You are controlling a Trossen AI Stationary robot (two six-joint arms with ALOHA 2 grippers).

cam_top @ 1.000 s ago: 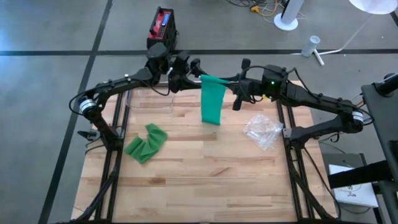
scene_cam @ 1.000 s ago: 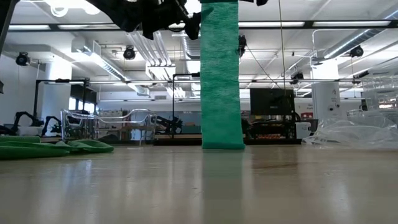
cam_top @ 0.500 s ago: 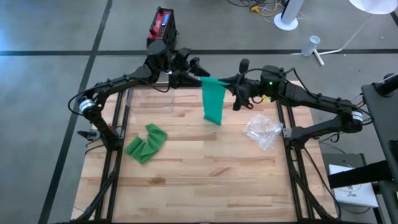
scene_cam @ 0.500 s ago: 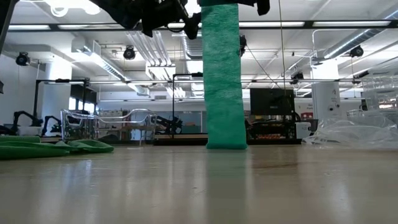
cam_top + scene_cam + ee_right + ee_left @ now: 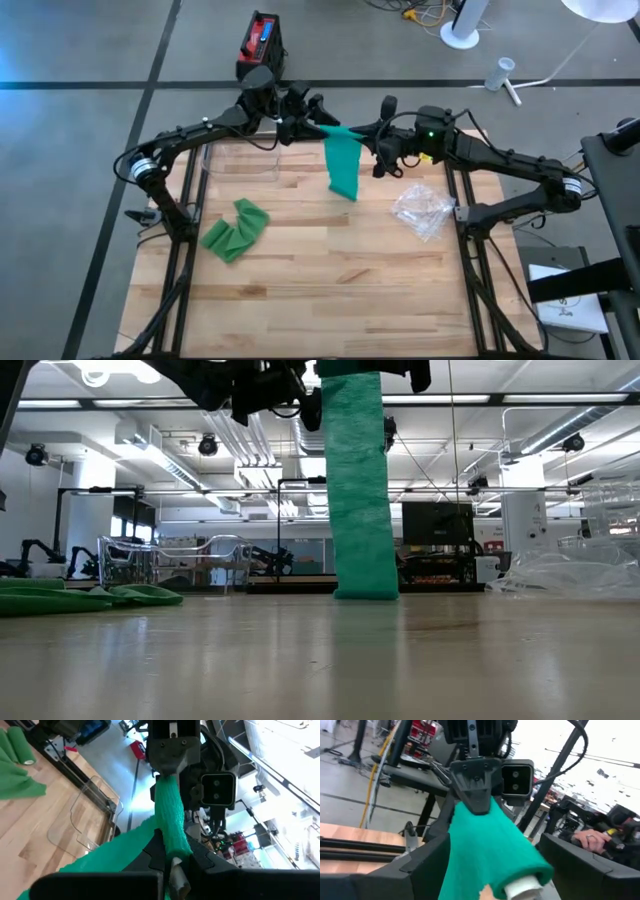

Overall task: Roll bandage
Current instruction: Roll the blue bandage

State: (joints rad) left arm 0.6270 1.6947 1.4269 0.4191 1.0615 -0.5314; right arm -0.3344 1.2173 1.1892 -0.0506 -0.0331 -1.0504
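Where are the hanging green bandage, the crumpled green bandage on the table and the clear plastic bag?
hanging bandage (image 5: 343,168), high view, middle of the strip
crumpled bandage (image 5: 234,230), high view, centre of the heap
plastic bag (image 5: 422,210), high view, middle of the crinkled film

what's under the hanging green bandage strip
Bare wooden table lies below the bandage strip, whose lower end hangs near the surface. Whether it touches is unclear, and the boards directly beneath are hidden from above.

Green bandage (image 5: 343,166), partly unrolled strip hanging upright from raised roll, lower end at tabletop.
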